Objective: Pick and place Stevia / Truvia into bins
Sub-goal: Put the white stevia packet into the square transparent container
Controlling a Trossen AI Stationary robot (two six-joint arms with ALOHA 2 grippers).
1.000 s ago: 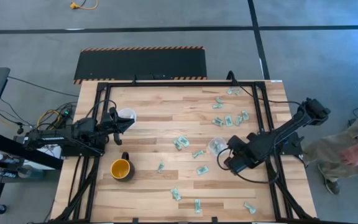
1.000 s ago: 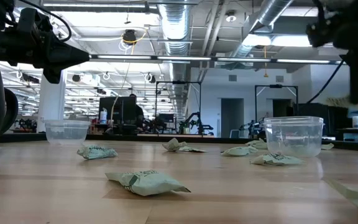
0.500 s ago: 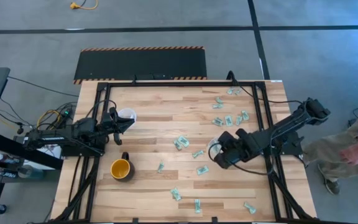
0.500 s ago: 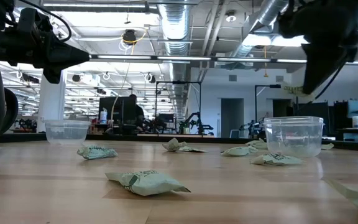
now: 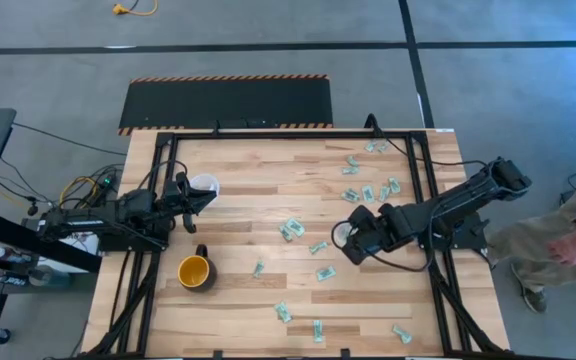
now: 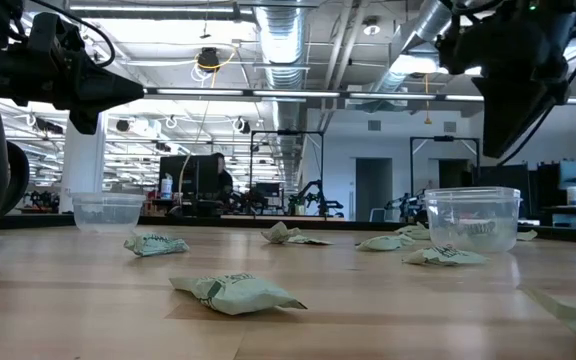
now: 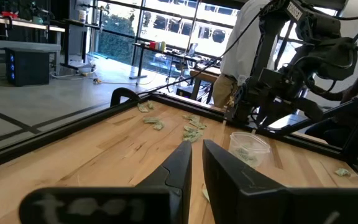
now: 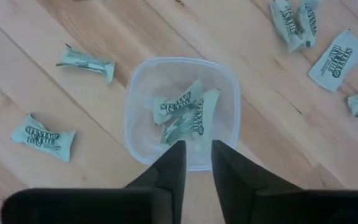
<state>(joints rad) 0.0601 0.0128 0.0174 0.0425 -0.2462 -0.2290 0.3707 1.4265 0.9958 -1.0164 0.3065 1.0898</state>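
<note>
Pale green sachets lie scattered on the wooden table, among them one at mid-table (image 5: 290,230) and a cluster at the far right (image 5: 368,190). My right gripper (image 5: 350,240) hangs open, pointing steeply down over a clear cup (image 8: 182,112) that holds a few sachets (image 8: 185,115). In the low view its fingers (image 6: 503,150) end above the cup's rim (image 6: 473,193). My left gripper (image 7: 196,149) waits level at the table's left, shut and bare, beside the second clear cup (image 5: 204,185).
A yellow mug (image 5: 195,270) stands at the near left. More sachets lie along the near edge (image 5: 318,330) and beside the right cup (image 8: 42,137). A black frame rail (image 5: 423,200) runs along the right side. A person (image 5: 568,240) is beyond the table's right edge.
My right gripper has swung toward the table's left with a sachet at its fingertips and come over the right cup. It has let go of the sachet, which now lies inside the cup.
</note>
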